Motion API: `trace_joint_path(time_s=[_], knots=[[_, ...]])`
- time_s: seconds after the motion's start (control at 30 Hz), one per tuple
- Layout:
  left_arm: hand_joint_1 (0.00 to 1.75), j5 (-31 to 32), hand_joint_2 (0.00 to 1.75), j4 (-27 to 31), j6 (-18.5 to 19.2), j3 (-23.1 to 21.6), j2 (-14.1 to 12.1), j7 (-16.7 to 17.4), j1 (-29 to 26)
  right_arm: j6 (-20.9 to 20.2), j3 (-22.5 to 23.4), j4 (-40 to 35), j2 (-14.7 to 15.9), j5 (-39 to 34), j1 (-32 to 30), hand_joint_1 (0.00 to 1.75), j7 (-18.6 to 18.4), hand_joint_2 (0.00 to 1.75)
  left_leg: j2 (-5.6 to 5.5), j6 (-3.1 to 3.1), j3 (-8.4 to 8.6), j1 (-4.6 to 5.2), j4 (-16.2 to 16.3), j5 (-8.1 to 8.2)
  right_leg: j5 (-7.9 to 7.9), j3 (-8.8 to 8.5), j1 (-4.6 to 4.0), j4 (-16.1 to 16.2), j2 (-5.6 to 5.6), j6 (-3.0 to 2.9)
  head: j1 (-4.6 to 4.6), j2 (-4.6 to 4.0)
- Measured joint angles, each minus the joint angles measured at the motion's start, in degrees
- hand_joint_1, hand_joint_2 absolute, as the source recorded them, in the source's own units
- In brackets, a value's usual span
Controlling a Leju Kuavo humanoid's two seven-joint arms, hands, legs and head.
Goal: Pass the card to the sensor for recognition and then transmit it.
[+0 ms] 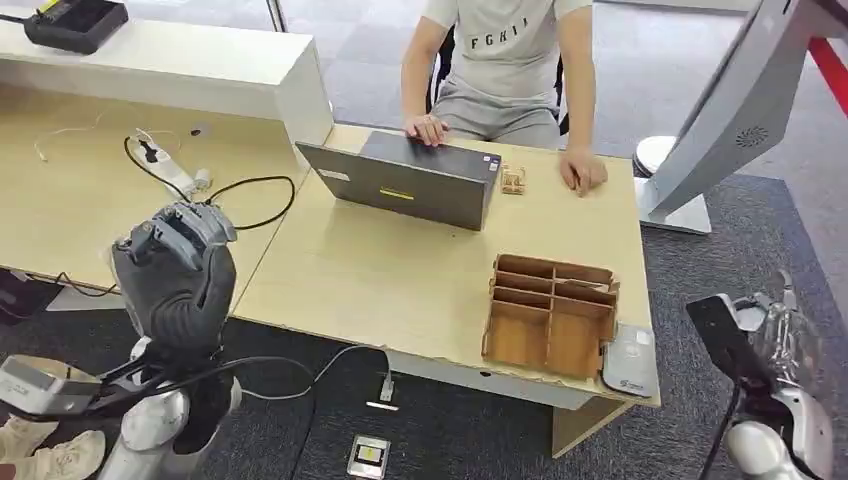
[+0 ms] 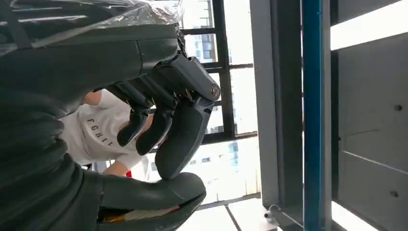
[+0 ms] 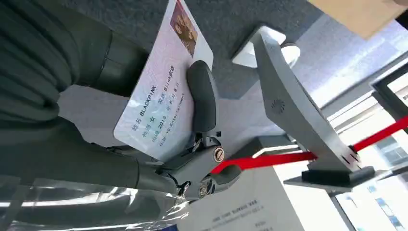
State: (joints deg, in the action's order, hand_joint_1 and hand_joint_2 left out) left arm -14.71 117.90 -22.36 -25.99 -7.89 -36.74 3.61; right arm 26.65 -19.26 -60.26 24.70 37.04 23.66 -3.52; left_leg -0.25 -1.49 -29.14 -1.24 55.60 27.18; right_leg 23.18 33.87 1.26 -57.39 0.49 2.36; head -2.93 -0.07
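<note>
My right hand (image 1: 778,345) hangs low beside the desk's right end and holds a card (image 1: 722,338). The right wrist view shows the card (image 3: 161,96) as a pale ID with a photo and printed text, pinched between the thumb and a dark finger (image 3: 202,98). A small grey reader pad (image 1: 630,365) lies on the desk corner, just left of that hand. My left hand (image 1: 178,275) is raised at the desk's left front edge. Its fingers (image 2: 159,127) curl in toward the thumb with nothing in them.
A person sits behind the desk (image 1: 400,270) with both hands by a grey laptop (image 1: 410,180). A wooden divider box (image 1: 550,315) stands next to the pad. A white tilted kiosk (image 1: 730,110) rises at the right. Cables and a power strip (image 1: 175,170) lie on the left.
</note>
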Motion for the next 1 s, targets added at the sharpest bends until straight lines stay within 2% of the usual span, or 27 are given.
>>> trace_joint_path(time_s=[0.33,0.6,0.67,0.73,0.8,1.0], knots=[[1.48,-1.53,1.75,-0.48,1.95,-0.74,0.0,-0.48,1.91,-8.25,-1.53,-4.05,0.98,6.54,7.35,1.75,-1.22,1.75,0.0,0.01,-0.02,0.01,0.0,-0.05,-0.03,-0.01,-0.01,-0.03,0.01,0.01,-0.02,0.0],[1.5,-1.64,1.75,-0.55,2.01,-0.83,0.0,-0.52,2.0,-8.68,-1.79,-4.02,0.96,6.71,7.95,1.75,-1.22,1.75,0.01,0.01,-0.03,0.01,0.0,-0.05,-0.04,0.0,-0.01,-0.03,0.01,0.01,-0.04,0.0],[1.5,-2.12,1.75,-0.77,2.34,-1.16,0.02,-0.61,2.49,-10.25,-2.8,-3.87,0.77,7.32,10.3,1.75,-1.36,1.75,0.01,0.01,-0.02,0.01,0.0,-0.05,-0.04,0.0,-0.01,-0.03,0.01,0.01,-0.02,0.0],[1.48,-2.93,1.75,-1.47,3.17,-1.86,0.37,-1.18,4.01,-12.22,-5.81,-2.21,-0.37,8.22,16.4,1.75,-1.72,1.75,-0.01,0.01,-0.03,0.0,0.0,-0.05,-0.04,-0.01,-0.01,-0.03,0.0,0.01,-0.02,0.0],[1.5,-2.93,1.75,-2.21,2.86,-2.6,0.98,-2.25,5.08,-12.42,-9.2,2.81,-3.17,9.46,22.4,1.75,-1.33,1.75,-0.01,0.01,-0.07,0.0,0.0,-0.06,-0.04,0.02,-0.01,-0.06,0.0,0.01,-0.02,0.0],[1.48,-2.84,1.75,-2.54,1.92,-2.8,1.05,-3.13,5.13,-12.59,-12.5,9.92,-6.89,11.17,28.34,1.75,-1.31,1.75,-0.02,0.01,-0.06,0.0,0.0,-0.07,-0.04,0.03,-0.02,-0.07,-0.01,0.01,-0.04,0.0]])
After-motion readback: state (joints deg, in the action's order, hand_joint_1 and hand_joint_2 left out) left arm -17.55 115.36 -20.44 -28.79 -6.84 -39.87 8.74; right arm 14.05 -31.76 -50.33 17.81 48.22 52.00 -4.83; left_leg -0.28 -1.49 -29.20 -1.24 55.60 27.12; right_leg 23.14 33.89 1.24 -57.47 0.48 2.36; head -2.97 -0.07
